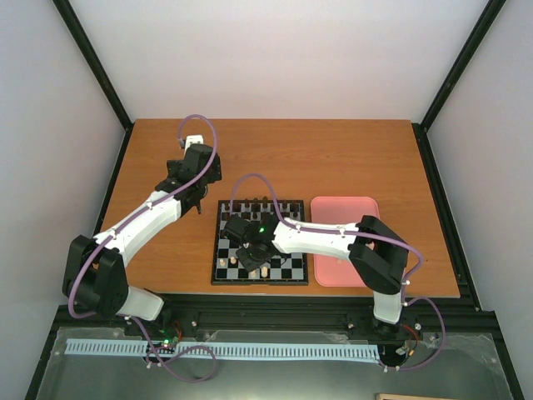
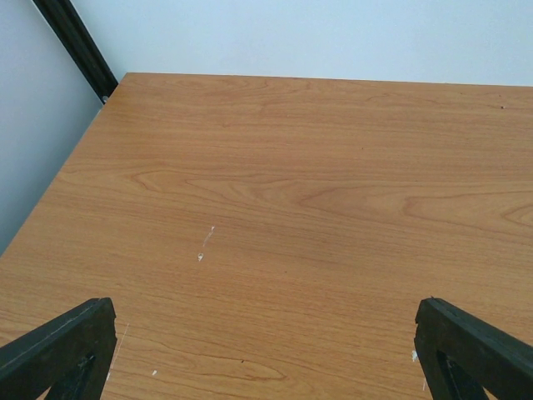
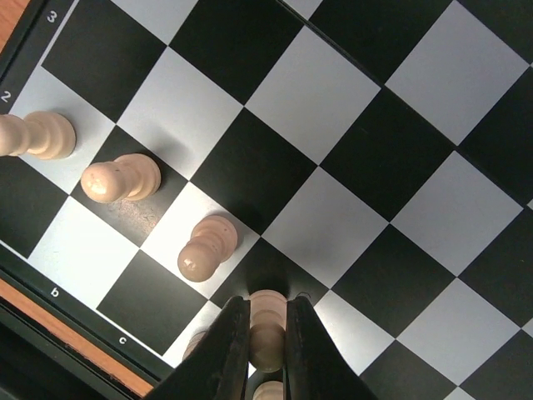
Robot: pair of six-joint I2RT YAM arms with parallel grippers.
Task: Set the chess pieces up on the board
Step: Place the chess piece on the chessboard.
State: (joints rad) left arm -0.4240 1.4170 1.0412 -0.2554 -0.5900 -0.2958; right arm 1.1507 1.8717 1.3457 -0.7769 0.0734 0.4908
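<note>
Right wrist: cream pawn (image 3: pixel 267 333) pinched in right gripper (image 3: pixel 268 307).

Left arm (image 1: pixel 141 221) stretches from its base toward 1 o'clock, and the left gripper (image 2: pixel 262 333) is spread wide with nothing in it. Right arm (image 1: pixel 325 240) folds at the elbow and runs out toward 9 o'clock. Right gripper (image 3: pixel 266 333) points down, fingers (image 3: pixel 225 350) pinched on a piece (image 3: pixel 267 321).

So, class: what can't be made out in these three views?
Top view: the right arm covers much of the board; pieces too small to name.
Right wrist: the right claw hides the sides of the pale piece it grips.
Left wrist: board outside frame; only table.
</note>
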